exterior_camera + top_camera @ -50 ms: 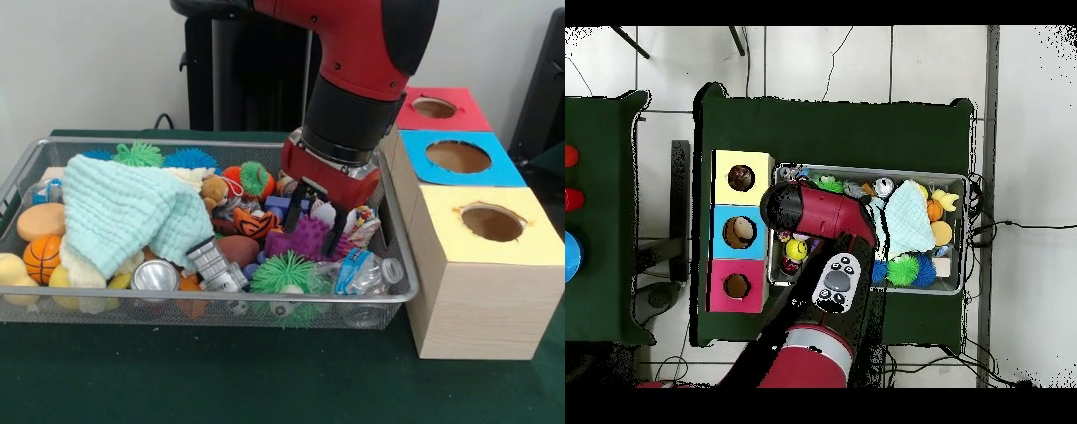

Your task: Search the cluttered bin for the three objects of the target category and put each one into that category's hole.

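Landmark: the wire bin is sitting on the green table; all places below are given from it.
Front rim: a silver can, a green spiky ball and a crushed clear bottle are lying just behind the front rim of the bin.
Left end: a small basketball and a yellow toy are lying at the left end of the bin as the front view is showing it.
Cloth: a pale green cloth is covering the left half of the bin.
Purple toy: a purple spiky toy is lying right of the middle of the bin, behind the green spiky ball.
Gripper: the gripper is reaching down into the bin and its two black fingers are standing apart, close to the purple toy; I cannot tell if they are touching it, and nothing is lifted.
Back rim: a second green spiky ball and a blue spiky ball are lying at the back rim.
Boxes: three boxes are standing just beside the right end of the bin, the yellow box nearest, then the blue box, then the red box, each with a round hole on top.
Target things: I cannot tell which things in the bin are belonging to the target category.
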Robot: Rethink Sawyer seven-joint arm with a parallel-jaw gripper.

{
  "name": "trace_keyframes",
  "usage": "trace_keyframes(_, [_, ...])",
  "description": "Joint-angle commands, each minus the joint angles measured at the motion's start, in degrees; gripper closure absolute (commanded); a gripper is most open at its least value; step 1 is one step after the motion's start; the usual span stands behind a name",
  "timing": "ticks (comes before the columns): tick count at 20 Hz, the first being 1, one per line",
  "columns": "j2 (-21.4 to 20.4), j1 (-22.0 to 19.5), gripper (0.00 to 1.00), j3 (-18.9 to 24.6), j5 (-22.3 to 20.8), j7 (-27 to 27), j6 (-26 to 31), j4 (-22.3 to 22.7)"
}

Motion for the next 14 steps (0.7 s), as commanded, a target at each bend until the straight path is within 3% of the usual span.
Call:
trace_keyframes(1, [0.64, 0.33, 0.00, 4.61, -1.17, 5.37, 1.73, 1.84])
trace_keyframes(14, [-1.09, 1.77, 0.00, 5.69, -1.11, 6.00, -1.52, 6.95])
